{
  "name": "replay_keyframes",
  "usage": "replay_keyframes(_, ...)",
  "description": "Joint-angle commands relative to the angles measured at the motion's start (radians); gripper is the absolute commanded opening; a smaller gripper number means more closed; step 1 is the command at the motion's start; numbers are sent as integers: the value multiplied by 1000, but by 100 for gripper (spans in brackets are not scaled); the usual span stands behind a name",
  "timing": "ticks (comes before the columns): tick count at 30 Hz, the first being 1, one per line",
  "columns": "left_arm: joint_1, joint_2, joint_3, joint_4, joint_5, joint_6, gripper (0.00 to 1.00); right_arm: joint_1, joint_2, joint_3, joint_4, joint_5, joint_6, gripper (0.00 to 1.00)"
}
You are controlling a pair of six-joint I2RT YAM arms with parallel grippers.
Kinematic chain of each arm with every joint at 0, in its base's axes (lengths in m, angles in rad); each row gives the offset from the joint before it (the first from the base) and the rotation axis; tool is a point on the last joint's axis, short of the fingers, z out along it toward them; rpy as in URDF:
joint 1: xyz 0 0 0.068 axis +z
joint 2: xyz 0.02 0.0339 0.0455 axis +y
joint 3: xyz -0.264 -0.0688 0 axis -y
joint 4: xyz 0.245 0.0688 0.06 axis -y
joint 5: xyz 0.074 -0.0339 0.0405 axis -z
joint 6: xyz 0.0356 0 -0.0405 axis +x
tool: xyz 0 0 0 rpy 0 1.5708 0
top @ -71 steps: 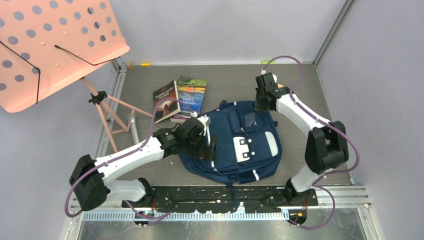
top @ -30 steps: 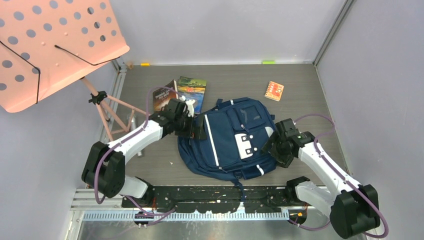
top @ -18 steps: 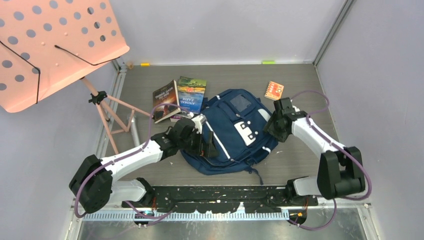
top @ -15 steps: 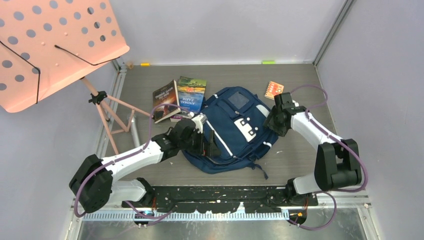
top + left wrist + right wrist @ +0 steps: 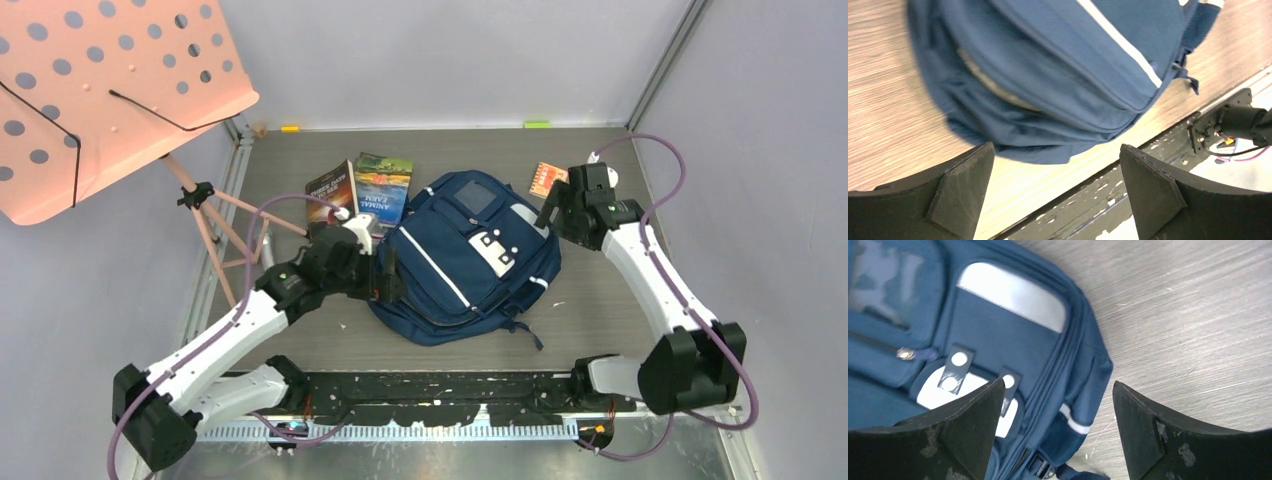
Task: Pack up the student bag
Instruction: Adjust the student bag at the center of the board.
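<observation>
three lilac walls close in a grey wood-grain table [image 5: 620, 300]. a pink perforated music stand [image 5: 110, 90] stands at the table's 10 o'clock, and a yellow tab [image 5: 290, 128] and a green tab [image 5: 537, 124] sit along the far edge. the student bag [image 5: 470, 270] lies front face up at the centre, with two books [image 5: 360, 190] just beside it at its 11 o'clock and a small orange booklet [image 5: 545, 178] at its 1 o'clock. the left arm stretches low from 7 o'clock, and the left gripper [image 5: 385, 275] sits at the bag's 9 o'clock side, jaws spread wide toward the fabric. the right arm rises from 5 o'clock and bends inward, and the right gripper [image 5: 550, 205] hangs over the bag's 2 o'clock corner, jaws apart and holding nothing.
</observation>
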Motion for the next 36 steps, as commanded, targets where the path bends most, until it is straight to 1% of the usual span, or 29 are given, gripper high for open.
replay_keyframes(1,179,-51,59,-201,89,107,100,121,-113,54,1,-47,-91,85)
replay_keyframes(2,240,-51,68,-206,129,119,100,162,-119,56,25,-46,-97,85)
replay_keyframes(3,293,-44,79,-210,161,134,100,244,-126,60,41,-46,-104,85)
replay_keyframes(4,346,-34,93,-213,182,150,100,285,-126,63,82,-41,-105,85)
replay_keyframes(6,438,2,127,-222,219,172,100,457,-116,65,153,-13,-106,85)
replay_keyframes(7,480,21,139,-216,239,178,100,505,-95,68,177,4,-113,85)
replay_keyframes(8,517,40,146,-199,257,179,100,597,-79,78,220,48,-128,85)
replay_keyframes(9,555,59,148,-178,277,171,100,637,-41,86,239,71,-137,85)
replay_keyframes(10,588,79,145,-153,304,159,100,710,-16,106,269,121,-152,85)
replay_keyframes(11,613,98,140,-130,329,140,100,741,36,117,284,146,-158,86)
replay_keyframes(12,630,115,137,-111,349,121,100,793,91,144,304,187,-170,86)
replay_keyframes(14,636,134,135,-82,376,108,100,843,180,191,321,225,-186,86)
replay_keyframes(18,636,140,136,-82,378,123,100,907,333,290,324,280,-241,86)
replay_keyframes(21,637,134,137,-107,356,149,100,926,412,345,310,317,-271,84)
replay_keyframes(22,636,131,135,-114,352,154,100,929,446,369,305,328,-276,81)
replay_keyframes(24,638,127,132,-123,346,166,100,931,481,395,281,369,-279,70)
replay_keyframes(25,638,126,132,-126,345,170,100,933,491,400,273,370,-288,55)
replay_keyframes(26,638,127,132,-127,345,174,100,934,491,399,271,361,-292,47)
replay_keyframes(27,638,128,132,-128,347,177,100,935,481,389,268,353,-298,27)
replay_keyframes(28,638,130,131,-128,353,180,100,936,472,381,264,336,-300,18)
replay_keyframes(29,638,133,129,-126,368,188,100,939,446,356,257,326,-303,5)
replay_keyframes(31,636,145,127,-123,410,198,100,941,383,295,249,266,-308,1)
replay_keyframes(33,636,152,114,-108,455,198,100,942,310,230,229,187,-311,1)
replay_keyframes(35,633,149,89,-75,497,191,100,942,233,174,184,73,-310,1)
replay_keyframes(36,628,144,81,-61,508,186,100,942,210,158,140,47,-306,1)
